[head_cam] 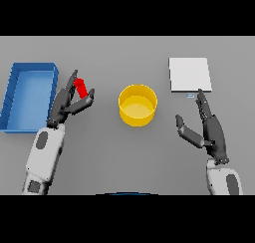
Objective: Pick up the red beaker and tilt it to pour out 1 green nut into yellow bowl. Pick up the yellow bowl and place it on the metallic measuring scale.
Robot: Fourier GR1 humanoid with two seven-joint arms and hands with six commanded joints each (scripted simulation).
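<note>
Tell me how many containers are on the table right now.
3: the blue tray at the far left, the red beaker in the left hand, and the yellow bowl in the middle. None appear hidden.

Grey table [124, 152] carries blue tray [29, 95], yellow bowl [137, 105], scale [190, 74] (white-topped).

Even, flat light on the grey table [124, 152]; shadows faint, no glare anywhere.

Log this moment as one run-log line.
phase: grasping | left hand: around red beaker, not lifted | right hand: open, idle near scale | yellow bowl: on table, centre
</note>
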